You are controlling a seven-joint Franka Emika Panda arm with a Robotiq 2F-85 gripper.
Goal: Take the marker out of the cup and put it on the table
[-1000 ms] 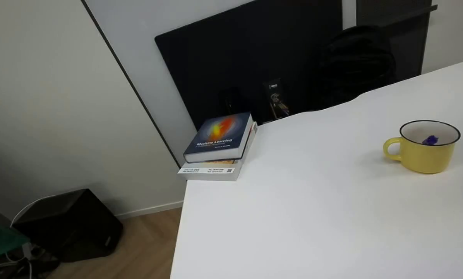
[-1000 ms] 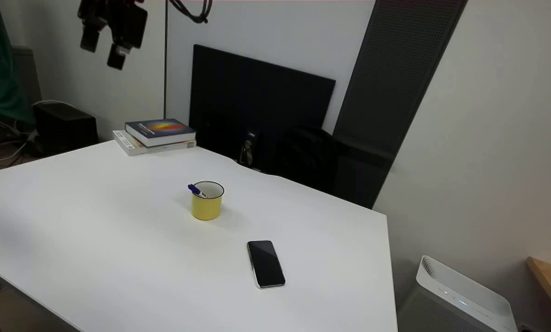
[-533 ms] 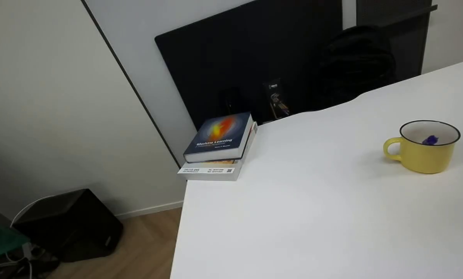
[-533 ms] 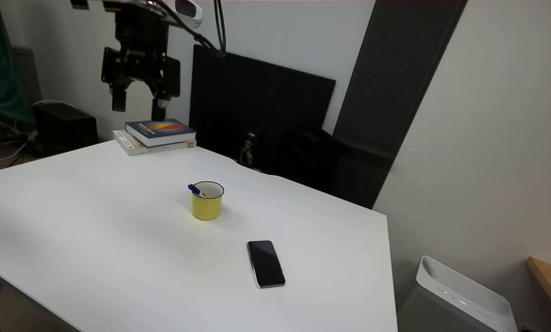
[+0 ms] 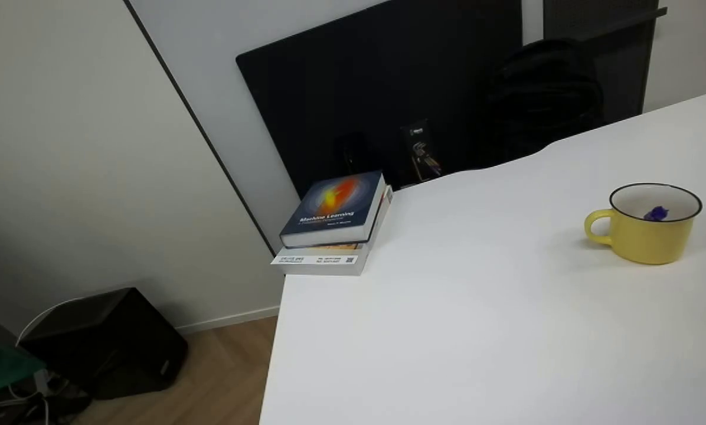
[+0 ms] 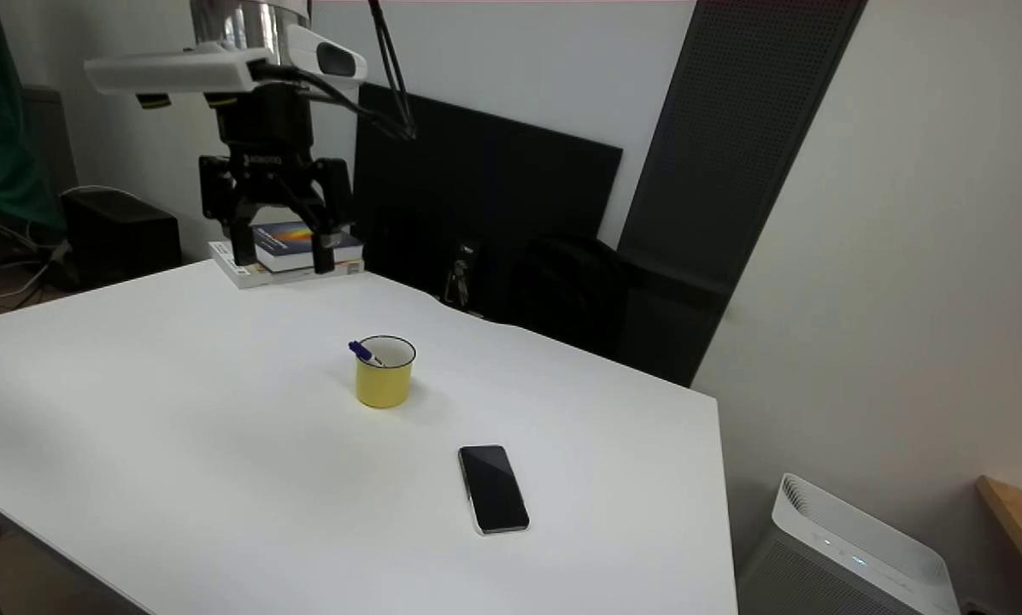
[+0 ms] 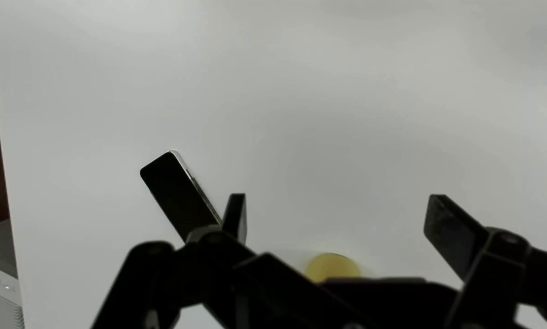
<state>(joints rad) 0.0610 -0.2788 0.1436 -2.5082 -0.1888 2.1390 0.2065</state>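
Black two-fingered pincer point(image 6: 284, 259), spread empty, higher than yellow round cup point(image 6: 383, 386). Could tip it, prying slim purple-ended marker point(image 6: 361, 351) sideways.

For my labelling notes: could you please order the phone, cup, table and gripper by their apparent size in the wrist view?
1. Table, by far
2. Gripper, close to the camera
3. Phone, partly behind the gripper
4. Cup, only a yellow part showing

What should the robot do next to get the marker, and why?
Probably bring the open gripper down toward the marker: its blue end pokes out of the cup, offering a likely grip, while the fingers hang apart above the table, holding nothing.
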